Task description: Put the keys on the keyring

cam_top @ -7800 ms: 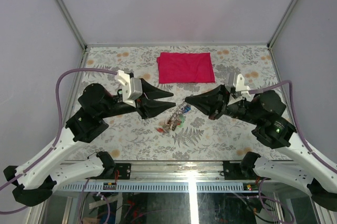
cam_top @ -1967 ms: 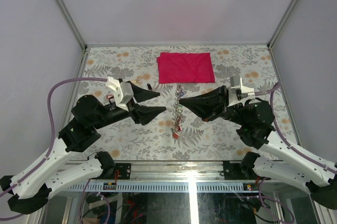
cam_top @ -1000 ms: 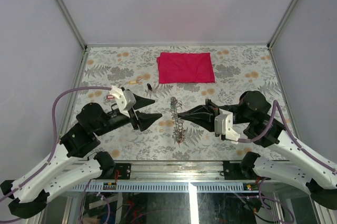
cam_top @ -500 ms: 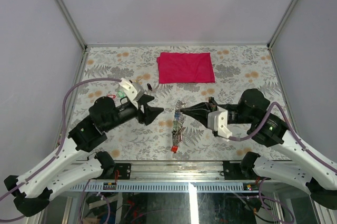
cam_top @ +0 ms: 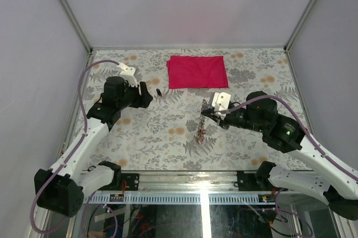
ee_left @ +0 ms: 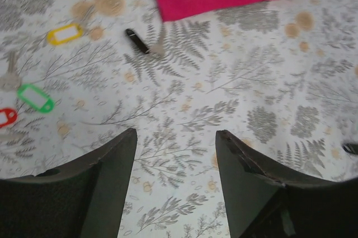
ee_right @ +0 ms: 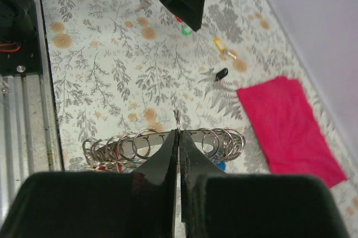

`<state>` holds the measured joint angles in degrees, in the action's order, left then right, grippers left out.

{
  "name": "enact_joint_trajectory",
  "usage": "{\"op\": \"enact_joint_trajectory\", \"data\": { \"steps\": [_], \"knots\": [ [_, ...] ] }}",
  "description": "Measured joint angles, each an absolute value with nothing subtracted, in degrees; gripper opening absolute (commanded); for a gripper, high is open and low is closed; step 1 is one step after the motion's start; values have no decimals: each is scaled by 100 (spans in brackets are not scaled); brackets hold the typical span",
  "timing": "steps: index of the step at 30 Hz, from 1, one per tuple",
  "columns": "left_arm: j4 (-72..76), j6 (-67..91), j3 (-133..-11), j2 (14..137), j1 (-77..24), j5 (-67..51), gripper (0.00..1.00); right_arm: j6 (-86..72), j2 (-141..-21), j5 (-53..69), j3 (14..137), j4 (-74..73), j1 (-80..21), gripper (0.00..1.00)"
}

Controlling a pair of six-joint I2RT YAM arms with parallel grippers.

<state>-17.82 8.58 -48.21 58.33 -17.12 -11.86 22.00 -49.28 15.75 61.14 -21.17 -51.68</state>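
Note:
My right gripper [ee_right: 178,133] is shut on the keyring [ee_right: 196,134], seen edge-on as a grey band threaded with several small split rings. In the top view the keyring [cam_top: 205,107] hangs off the table at my right gripper [cam_top: 206,112], with tagged keys [cam_top: 199,132] dangling below. Loose keys lie at the left: yellow tag [ee_left: 64,33], black tag [ee_left: 137,40], green tag [ee_left: 34,97], red tag [ee_left: 6,117]. My left gripper [ee_left: 176,133] is open above bare table, just left of the black-tagged key, nothing between its fingers.
A folded red cloth [cam_top: 197,71] lies at the back centre, close behind the black-tagged key [cam_top: 159,92]. The left arm [cam_top: 114,95] stretches along the table's left side. A metal rail [ee_right: 22,109] runs along the near edge.
My left arm has swung back and left, over toward the loose keys, gripper still open. My right gripper has turned and carried the keyring a little right and down.

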Motion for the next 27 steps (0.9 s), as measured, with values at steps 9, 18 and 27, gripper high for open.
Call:
{"op": "enact_joint_trajectory", "data": {
  "steps": [9, 18, 27],
  "knots": [
    [-1802, 1267, -4805, 6296, -502, -1122, 61, 888, -4851, 799, 5909, -2353, -5170, 1],
    [-1656, 1269, -4866, 7303, 86, -963, 61, 292, -4842, 648, 5531, -2502, -5170, 1],
    [-1498, 1120, -5542, 8884, 858, -1378, 54, 143, -4731, 698, 5461, -2502, -5170, 1]
  ]
}}
